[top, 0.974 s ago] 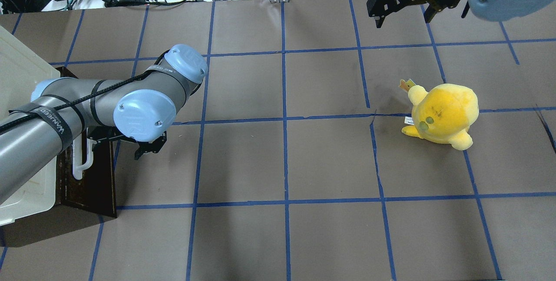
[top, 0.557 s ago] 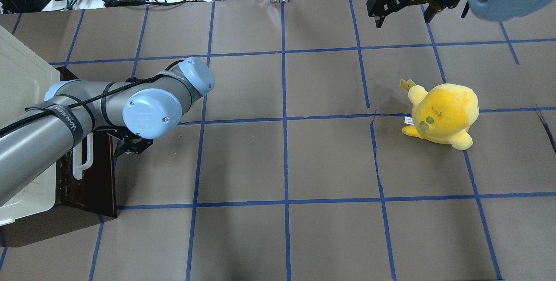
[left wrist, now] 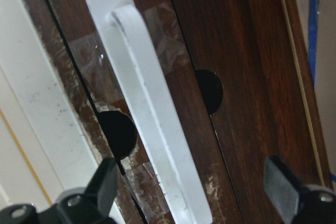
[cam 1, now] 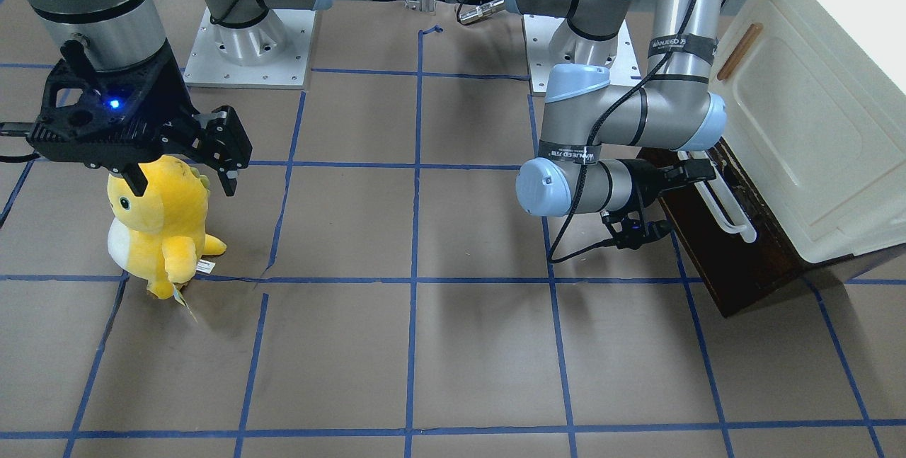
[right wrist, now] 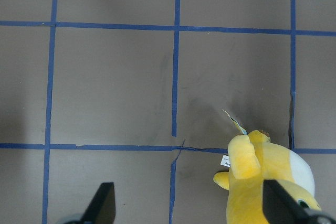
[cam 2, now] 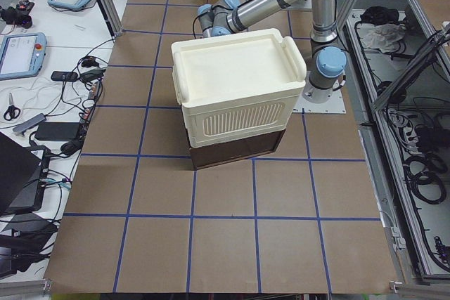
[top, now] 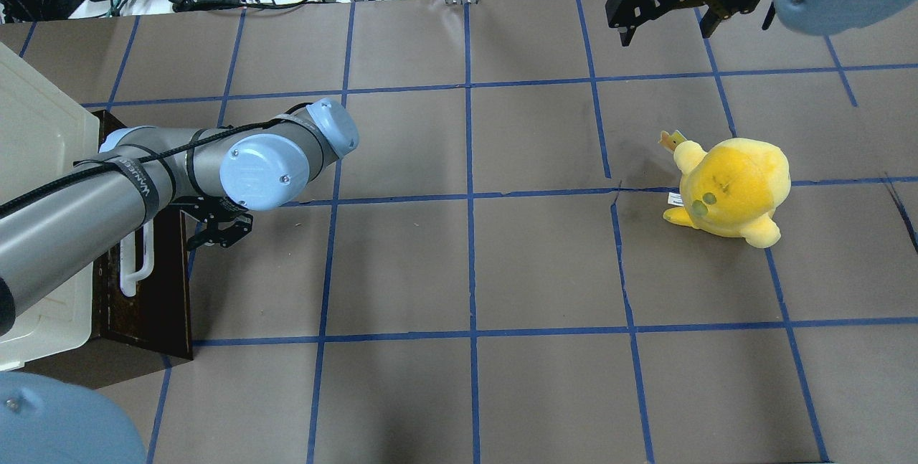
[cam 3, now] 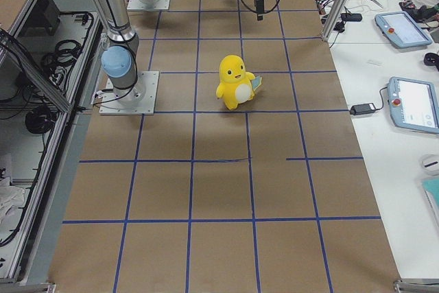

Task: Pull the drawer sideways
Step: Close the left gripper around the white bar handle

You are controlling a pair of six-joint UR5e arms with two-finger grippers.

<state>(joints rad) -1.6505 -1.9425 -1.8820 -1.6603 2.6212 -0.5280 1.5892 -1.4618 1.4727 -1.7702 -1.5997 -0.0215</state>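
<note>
Seen from overhead, the table [top: 502,270] carries a cream cabinet [top: 36,163] at its nine o'clock edge. The drawer [top: 161,292] sits at the foot of that cabinet, its dark front showing just out from under it. The step in hand looks like getting a grip on the handle [left wrist: 152,129]. The left gripper [left wrist: 191,184] has its jaws apart with the white bar between them, one finger at seven o'clock of the wrist view and the other at five. Neither touches the bar, as far as I can tell. To do it well, I'd push in until the bar is deep between the fingers and close near its middle so the pull doesn't twist the drawer. Then I'd draw straight toward three o'clock, level and slow, so the cabinet doesn't slide along. The drawer front faces three o'clock in the overhead view, and its long axis, like the handle's, runs twelve to six. A yellow toy [top: 728,188] stands at three o'clock, and the right gripper [top: 667,19], jaws apart and empty, hangs near one
</note>
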